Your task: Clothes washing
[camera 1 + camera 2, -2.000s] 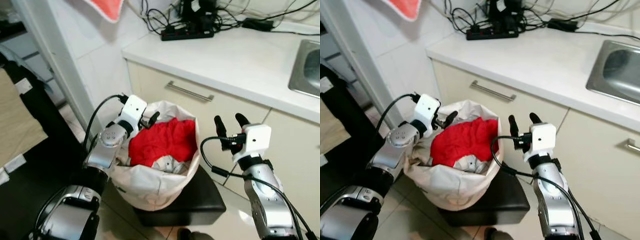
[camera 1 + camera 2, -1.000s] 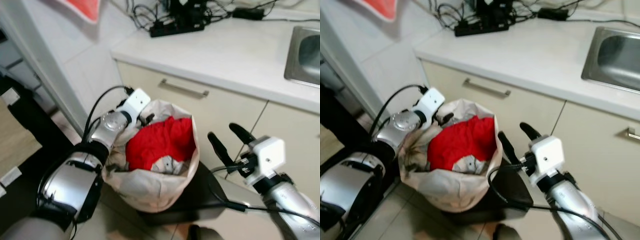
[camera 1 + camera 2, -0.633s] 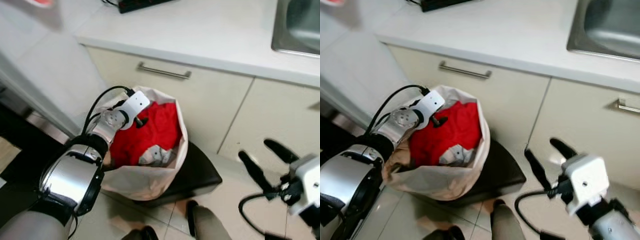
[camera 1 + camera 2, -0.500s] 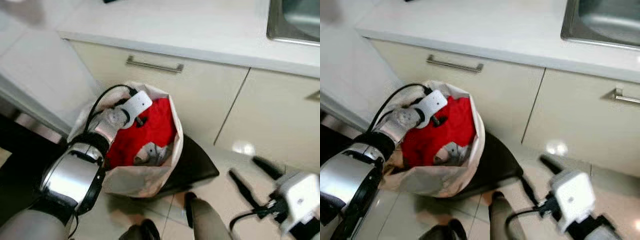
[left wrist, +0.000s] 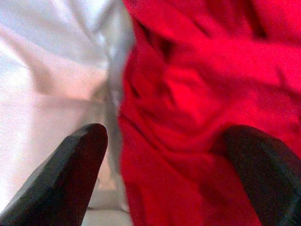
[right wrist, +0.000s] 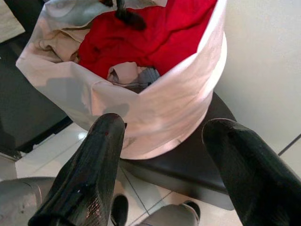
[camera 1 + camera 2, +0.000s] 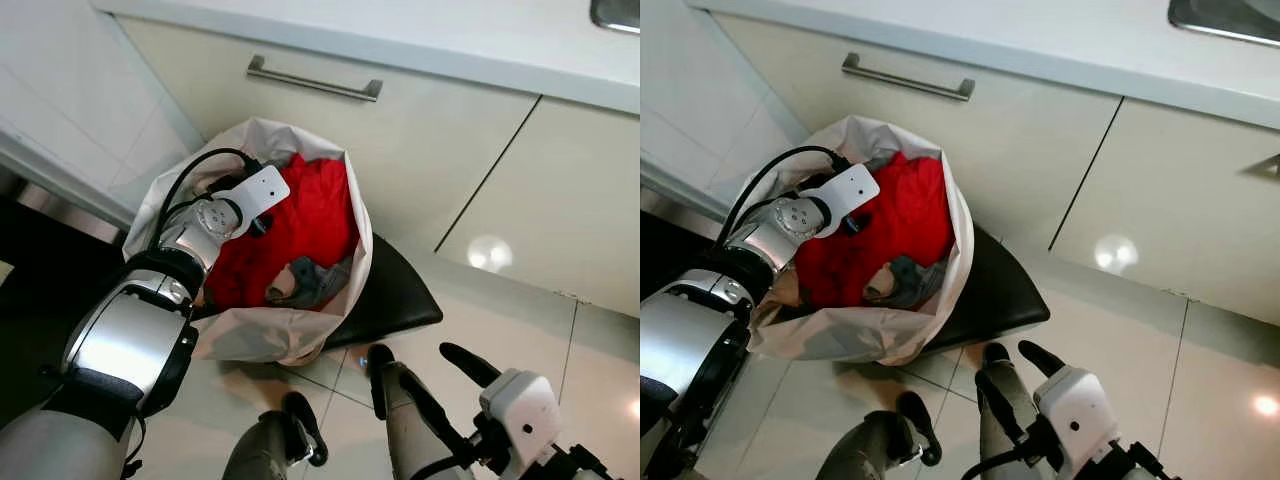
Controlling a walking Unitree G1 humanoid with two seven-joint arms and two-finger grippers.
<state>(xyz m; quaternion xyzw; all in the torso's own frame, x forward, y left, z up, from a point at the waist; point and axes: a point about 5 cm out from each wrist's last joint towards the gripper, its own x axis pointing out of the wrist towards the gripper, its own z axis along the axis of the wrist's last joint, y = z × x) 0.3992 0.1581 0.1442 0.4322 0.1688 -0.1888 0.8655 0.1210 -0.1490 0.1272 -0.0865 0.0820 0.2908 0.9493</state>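
Note:
A white laundry bag (image 7: 285,330) stands open on a black stool (image 7: 398,298), holding red clothes (image 7: 312,212) and a grey garment (image 7: 310,281). My left gripper (image 7: 265,224) reaches into the bag from its left rim. In the left wrist view its fingers (image 5: 70,181) stand apart, open, over the red clothes (image 5: 188,94) beside the bag's pale lining (image 5: 47,70). Low at the right, my right gripper (image 7: 442,386) hangs above the floor, away from the bag. Its open fingers (image 6: 96,169) point at the bag's outer wall (image 6: 160,113).
Cream cabinets with a metal drawer handle (image 7: 313,78) rise right behind the bag, under a white counter. My own legs and feet (image 7: 395,420) stand on the glossy tiled floor (image 7: 520,320). A dark area lies at the left edge.
The view has tilted down and shifted along the cabinets. My right gripper has dropped lower and away from the bag. The left gripper has gone down into the bag.

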